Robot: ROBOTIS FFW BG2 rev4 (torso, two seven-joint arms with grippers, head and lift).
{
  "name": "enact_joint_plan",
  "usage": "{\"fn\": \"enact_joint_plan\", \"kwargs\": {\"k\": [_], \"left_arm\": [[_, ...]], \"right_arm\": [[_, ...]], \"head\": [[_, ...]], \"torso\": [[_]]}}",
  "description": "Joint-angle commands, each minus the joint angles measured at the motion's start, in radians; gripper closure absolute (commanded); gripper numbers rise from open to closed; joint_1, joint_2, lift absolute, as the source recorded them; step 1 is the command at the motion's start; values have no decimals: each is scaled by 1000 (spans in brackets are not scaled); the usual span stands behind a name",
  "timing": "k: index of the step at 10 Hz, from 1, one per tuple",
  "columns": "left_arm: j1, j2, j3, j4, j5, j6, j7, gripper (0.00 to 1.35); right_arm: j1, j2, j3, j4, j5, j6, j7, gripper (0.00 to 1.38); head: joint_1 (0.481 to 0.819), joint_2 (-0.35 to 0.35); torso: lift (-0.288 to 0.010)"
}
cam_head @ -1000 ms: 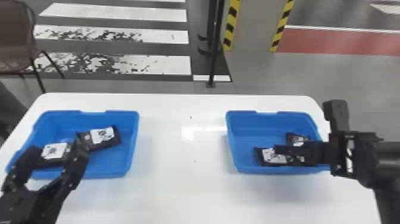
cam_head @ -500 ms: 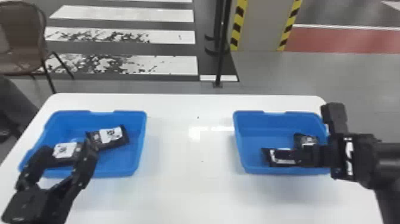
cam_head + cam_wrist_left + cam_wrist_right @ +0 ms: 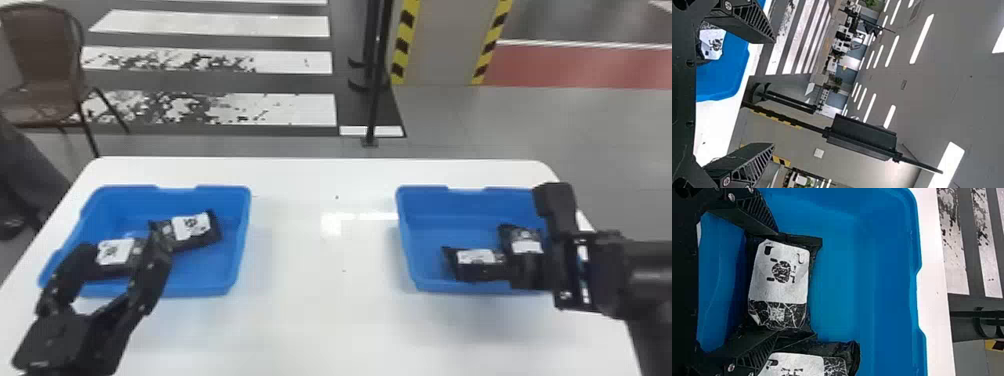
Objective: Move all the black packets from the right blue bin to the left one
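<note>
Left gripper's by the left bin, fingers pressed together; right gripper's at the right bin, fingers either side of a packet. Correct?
Not quite: the left gripper has its fingers wide apart, per the left wrist view. It's by the left bin; the right gripper is at the right bin, fingers either side of a packet.

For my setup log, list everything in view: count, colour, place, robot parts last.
left bin: one, blue, table's left
right bin: one, blue, table's right
left packets: two, black, in left bin
right packets: two, black, in right bin
table: one, white, foreground
chair: one, brown, behind left
pole: one, black, beyond table
pillar: one, grey, beyond table
floor stripes: several, white, beyond table
left gripper: one, black, at left bin
right gripper: one, black, at right bin
right arm: one, black, right edge
</note>
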Motion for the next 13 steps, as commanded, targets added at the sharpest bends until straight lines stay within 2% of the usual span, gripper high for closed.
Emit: {"fn": "enact_joint_plan", "kwargs": {"k": [1, 2, 4, 5, 7, 9, 11, 13], "left_arm": [[0, 0, 0, 6, 0, 0, -1, 96], [-5, 0, 0, 11, 0, 3, -2, 96], [-5, 0, 2, 16, 6, 3, -2, 98], [-3, 0, 2, 16, 6, -2, -4, 98], [-3, -2, 4, 16, 8, -2, -4, 98], [-3, -2, 4, 20, 8, -2, -5, 98], [2, -9, 16, 20, 6, -10, -7, 99], [4, -17, 26, 20, -6, -51, -7, 99]], "right_arm": [[0, 0, 6, -6, -5, -2, -12, 185], [-2, -2, 6, -1, -7, -4, -14, 348], [-7, -2, 6, 23, -45, -22, -14, 955], [-2, -2, 4, 28, -45, -34, -14, 1107], [3, -2, 2, 28, -41, -46, -25, 1116], [23, 0, -16, 50, -51, -134, -43, 1159], [99, 12, -62, -1, -120, -238, -86, 1170], [172, 29, -112, -87, -230, -343, -106, 1170]], "head": [[695, -49], [695, -49], [695, -45], [695, -41], [695, -35], [695, -41], [695, -51], [695, -42]], "torso": [[-140], [-140], [-140], [-140], [-140], [-140], [-140], [-140]]}}
